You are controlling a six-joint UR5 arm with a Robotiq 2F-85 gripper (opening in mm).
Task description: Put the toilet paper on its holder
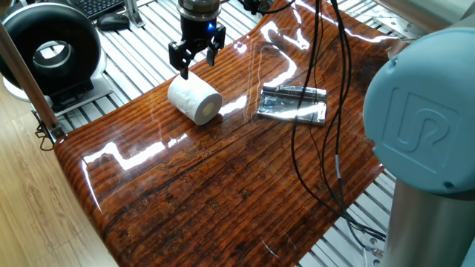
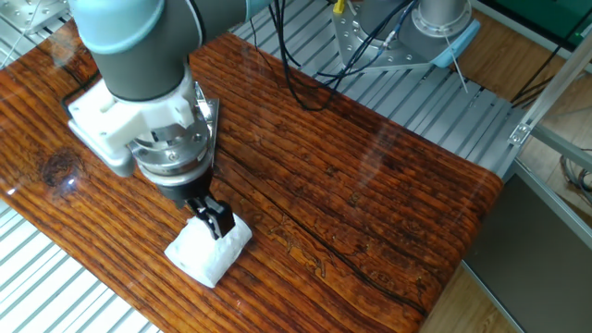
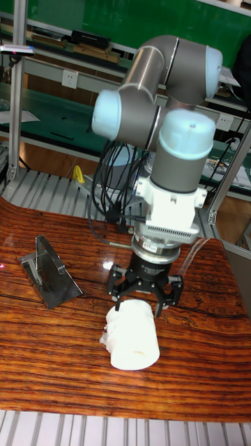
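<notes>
The toilet paper (image 1: 194,100) (image 2: 209,250) (image 3: 132,334) is a white roll lying on its side on the glossy wooden table (image 1: 223,178). My gripper (image 1: 194,61) (image 3: 144,301) hangs just above the roll's far end, its black fingers (image 2: 219,222) spread open and empty. The holder (image 1: 293,103) (image 3: 49,274) is a shiny silver bracket resting on the table, a short way from the roll; in the other fixed view it is hidden behind the arm.
Black cables (image 1: 319,111) hang over the table near the holder. A black round device (image 1: 52,52) stands beyond the table's edge on the slatted metal frame. The arm's grey base (image 1: 423,141) fills the near right corner.
</notes>
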